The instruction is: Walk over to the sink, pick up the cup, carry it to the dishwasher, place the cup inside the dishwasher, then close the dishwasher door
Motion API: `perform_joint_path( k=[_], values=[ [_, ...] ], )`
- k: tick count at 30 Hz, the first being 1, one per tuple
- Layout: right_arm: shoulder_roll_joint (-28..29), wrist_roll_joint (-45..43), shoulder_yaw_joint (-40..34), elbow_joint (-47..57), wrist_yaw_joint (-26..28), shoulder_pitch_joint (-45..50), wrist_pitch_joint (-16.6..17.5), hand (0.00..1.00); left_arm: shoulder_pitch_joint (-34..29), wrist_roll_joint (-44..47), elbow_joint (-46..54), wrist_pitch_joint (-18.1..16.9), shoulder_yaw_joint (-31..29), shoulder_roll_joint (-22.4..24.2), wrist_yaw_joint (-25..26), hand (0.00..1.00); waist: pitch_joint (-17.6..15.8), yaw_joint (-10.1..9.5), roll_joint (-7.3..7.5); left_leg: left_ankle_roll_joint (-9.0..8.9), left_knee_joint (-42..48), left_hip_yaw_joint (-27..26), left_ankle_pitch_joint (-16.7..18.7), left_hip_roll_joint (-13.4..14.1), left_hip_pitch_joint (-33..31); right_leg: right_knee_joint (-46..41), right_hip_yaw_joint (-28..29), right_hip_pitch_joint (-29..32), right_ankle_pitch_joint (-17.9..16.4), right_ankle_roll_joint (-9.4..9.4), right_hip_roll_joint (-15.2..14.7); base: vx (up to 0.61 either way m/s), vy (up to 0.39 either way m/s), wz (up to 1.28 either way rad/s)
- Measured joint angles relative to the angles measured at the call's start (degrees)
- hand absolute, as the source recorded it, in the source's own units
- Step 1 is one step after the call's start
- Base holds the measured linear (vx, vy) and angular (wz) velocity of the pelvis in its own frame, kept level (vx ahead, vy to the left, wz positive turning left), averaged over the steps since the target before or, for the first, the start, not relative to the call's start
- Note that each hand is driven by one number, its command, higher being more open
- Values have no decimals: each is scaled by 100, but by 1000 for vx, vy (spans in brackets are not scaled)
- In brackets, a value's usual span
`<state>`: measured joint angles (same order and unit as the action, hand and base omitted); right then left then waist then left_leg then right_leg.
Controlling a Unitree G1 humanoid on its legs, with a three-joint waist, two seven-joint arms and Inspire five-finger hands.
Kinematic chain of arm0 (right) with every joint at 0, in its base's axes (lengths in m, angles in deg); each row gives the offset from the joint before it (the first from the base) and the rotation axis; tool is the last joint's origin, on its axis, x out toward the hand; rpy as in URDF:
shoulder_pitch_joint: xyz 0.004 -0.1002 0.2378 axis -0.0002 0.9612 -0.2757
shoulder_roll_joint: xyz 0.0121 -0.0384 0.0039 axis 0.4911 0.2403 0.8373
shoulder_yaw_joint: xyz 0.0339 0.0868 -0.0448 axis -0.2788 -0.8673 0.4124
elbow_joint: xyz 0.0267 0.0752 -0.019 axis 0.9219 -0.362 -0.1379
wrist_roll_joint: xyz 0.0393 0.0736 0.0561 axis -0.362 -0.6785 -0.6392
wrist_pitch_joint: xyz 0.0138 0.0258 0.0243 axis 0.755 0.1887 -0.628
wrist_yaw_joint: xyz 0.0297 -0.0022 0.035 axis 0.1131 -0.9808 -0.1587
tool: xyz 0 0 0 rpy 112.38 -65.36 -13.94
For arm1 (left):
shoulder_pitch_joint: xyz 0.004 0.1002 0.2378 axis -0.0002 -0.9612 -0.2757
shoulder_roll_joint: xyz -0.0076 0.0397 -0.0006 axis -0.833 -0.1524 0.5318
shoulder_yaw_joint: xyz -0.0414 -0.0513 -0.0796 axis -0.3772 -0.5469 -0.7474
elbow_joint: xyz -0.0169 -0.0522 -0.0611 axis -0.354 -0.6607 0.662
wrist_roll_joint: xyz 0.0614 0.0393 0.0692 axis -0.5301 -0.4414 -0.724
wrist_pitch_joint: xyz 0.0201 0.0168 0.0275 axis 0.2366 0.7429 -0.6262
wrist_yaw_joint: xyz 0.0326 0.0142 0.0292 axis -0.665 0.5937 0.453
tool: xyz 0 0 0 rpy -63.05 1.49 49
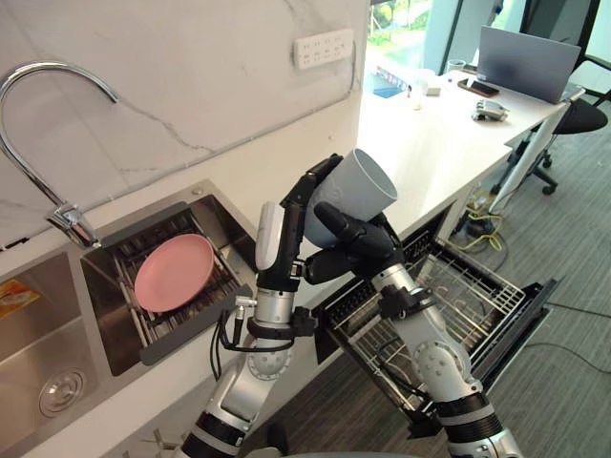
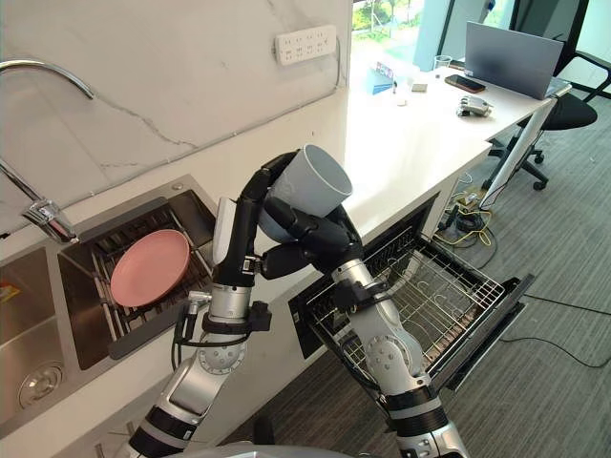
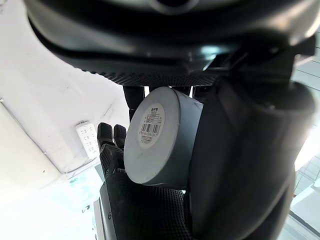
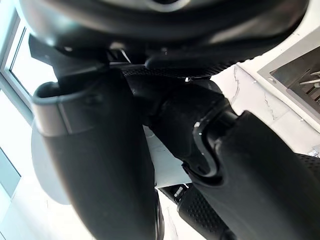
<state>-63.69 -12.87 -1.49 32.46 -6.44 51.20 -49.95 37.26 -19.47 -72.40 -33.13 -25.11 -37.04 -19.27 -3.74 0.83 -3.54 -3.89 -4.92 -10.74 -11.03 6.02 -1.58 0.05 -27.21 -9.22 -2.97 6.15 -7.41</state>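
Centre frame, the cup (image 1: 358,186) is lifted, with left hand (image 1: 280,250) and right hand (image 1: 361,250) both curled round it. Placing it in the open dishwasher (image 1: 517,322), lower right, and shutting the door remain.

Plate (image 1: 174,272) in sink (image 1: 103,303), dishwasher (image 1: 465,303) apparently rightward

The cup (image 1: 361,184) has its lower half hidden by the left hand (image 1: 284,250) and right hand (image 1: 361,246) wrapped around it. The tap (image 2: 59,74) is cut off at the edge.
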Motion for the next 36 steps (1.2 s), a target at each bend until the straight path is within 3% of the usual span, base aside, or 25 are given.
perform_joint_path(
  k=[7,15,16,23,36],
  values=[
    [6,-228,138,-1,-246,-98,105,0,59,155,2,33,78,22,210,0,16,-107,21,23,-1,26,-22,-21,-11,32,-27,-16,37,9,-8,-8,0,1],
    [60,-359,401,-6,-369,-112,592,0,142,161,47,-35,85,8,237,0,30,-161,31,30,-3,70,-43,-36,-36,49,-69,-23,56,15,-12,-12,-2,2],
    [60,-352,428,-9,-373,-112,632,0,142,175,53,-46,85,-8,237,100,35,-161,34,30,-3,70,-43,-37,-41,68,-69,-24,67,14,-9,0,0,0],
    [65,-162,628,-12,-618,-232,1025,0,127,381,53,-239,155,-87,290,100,40,-163,37,30,-3,71,-47,-44,-48,128,-67,-45,109,16,-2,0,0,0],
    [101,-107,709,-6,-1052,-295,1049,0,18,81,0,-234,184,-185,582,100,39,-137,37,35,-3,62,-56,-48,-44,155,-15,-43,135,23,-5,0,0,0]
  ],
)
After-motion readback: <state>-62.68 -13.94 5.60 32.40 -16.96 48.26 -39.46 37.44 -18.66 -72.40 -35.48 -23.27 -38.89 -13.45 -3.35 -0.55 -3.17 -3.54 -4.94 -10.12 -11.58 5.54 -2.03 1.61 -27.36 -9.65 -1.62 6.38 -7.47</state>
